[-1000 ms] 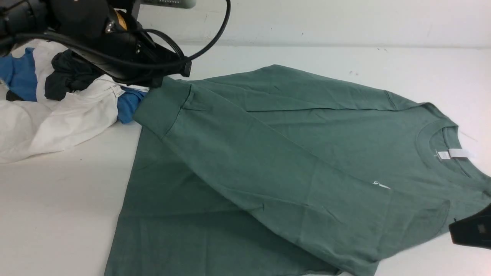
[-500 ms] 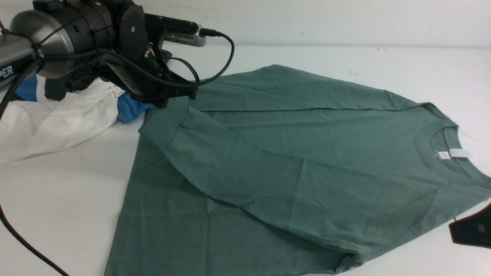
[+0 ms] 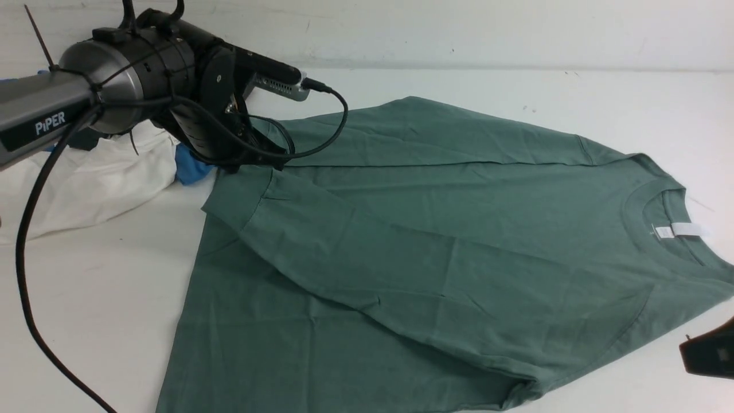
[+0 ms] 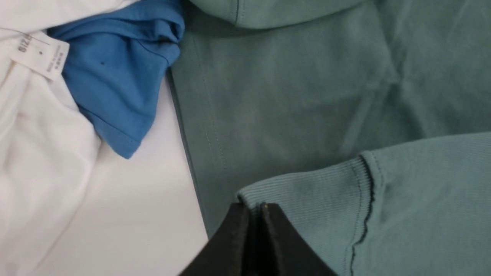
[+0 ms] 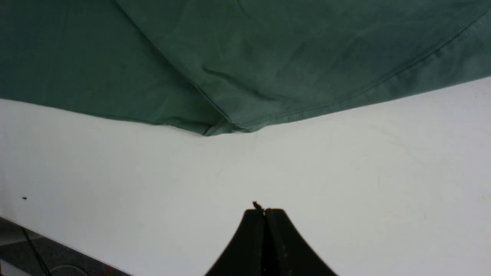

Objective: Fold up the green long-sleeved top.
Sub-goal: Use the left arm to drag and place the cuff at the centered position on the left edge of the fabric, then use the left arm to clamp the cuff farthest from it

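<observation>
The green long-sleeved top [image 3: 459, 241] lies flat across the white desk [image 3: 86, 298], collar right and one sleeve folded over its body, with the left fingers [image 4: 241, 234] pressed together at its ribbed cuff [image 4: 307, 199] far left, just beside heaped white and blue clothes [image 3: 114, 172], and the right fingers [image 5: 249, 241], likewise pressed together, over the desk near right.

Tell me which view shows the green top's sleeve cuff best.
The left wrist view: the cuff shows close up, ribbing and seam clear. The front view shows it small, its ribbing lost. The right wrist view shows only another edge of the top, no cuff.
</observation>
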Robot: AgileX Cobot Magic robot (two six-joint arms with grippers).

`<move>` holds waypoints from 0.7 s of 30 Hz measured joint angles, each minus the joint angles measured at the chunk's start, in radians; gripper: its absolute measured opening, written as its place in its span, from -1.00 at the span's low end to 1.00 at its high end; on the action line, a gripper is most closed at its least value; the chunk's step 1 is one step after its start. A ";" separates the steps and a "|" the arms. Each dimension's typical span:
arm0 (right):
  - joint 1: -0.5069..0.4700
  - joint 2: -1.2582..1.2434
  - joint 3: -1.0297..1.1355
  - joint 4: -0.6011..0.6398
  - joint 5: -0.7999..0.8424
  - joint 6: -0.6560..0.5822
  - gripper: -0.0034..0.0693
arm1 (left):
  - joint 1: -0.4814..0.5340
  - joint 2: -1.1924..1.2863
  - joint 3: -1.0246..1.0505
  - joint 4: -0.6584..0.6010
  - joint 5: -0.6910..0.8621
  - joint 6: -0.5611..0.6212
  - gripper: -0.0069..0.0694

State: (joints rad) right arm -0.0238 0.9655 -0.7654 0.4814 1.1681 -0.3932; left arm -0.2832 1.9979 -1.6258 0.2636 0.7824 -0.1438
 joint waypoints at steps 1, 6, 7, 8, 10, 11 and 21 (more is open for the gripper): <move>0.032 0.001 0.000 -0.014 0.000 0.017 -0.93 | 0.000 0.006 0.000 0.008 -0.002 0.000 -0.67; 0.176 0.036 0.000 -0.084 -0.034 0.104 -0.93 | 0.000 0.018 -0.006 0.030 -0.004 -0.001 -0.45; 0.205 0.051 0.000 -0.101 -0.045 0.126 -0.92 | 0.000 0.018 -0.012 0.029 0.005 -0.002 -0.41; 0.233 0.068 0.000 -0.121 -0.056 0.145 -0.90 | 0.000 0.018 -0.018 0.028 0.012 -0.002 -0.37; 0.301 0.119 0.000 -0.176 -0.087 0.215 -0.84 | 0.000 0.018 -0.053 0.008 0.071 -0.003 -0.31; 0.327 0.142 0.000 -0.200 -0.100 0.249 -0.80 | 0.000 0.018 -0.070 -0.004 0.102 -0.003 -0.30; 0.548 0.418 -0.002 -0.414 -0.341 0.359 0.06 | 0.000 -0.042 -0.153 -0.100 0.429 0.038 -0.81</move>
State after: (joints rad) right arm 0.5241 1.3832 -0.7676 0.0678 0.8273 -0.0344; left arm -0.2832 1.9563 -1.7788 0.1638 1.2115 -0.1057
